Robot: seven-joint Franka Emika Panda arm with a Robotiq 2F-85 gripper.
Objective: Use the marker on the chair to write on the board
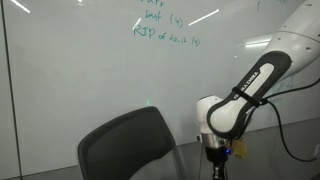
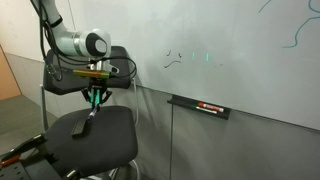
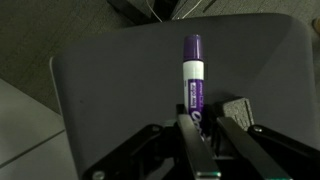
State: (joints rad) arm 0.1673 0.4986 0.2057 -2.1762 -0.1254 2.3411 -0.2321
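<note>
Gripping the marker (image 3: 192, 85) by its near end, pincer (image 3: 207, 123) seemingly clenched on it, above chair (image 3: 110, 90).

In the wrist view, the lower end of the slim purple-and-white marker (image 3: 192, 80) was hidden behind the dark metal gripper (image 3: 213, 118). Its fingers ran off the bottom edge, and they clamped the marker. In an exterior view, the bottom edge cut off the gripper and the curved dark grey chair (image 1: 125, 145), and the top edge clipped the green handwriting (image 1: 165, 30) on the glossy white board (image 1: 70, 70).
</note>
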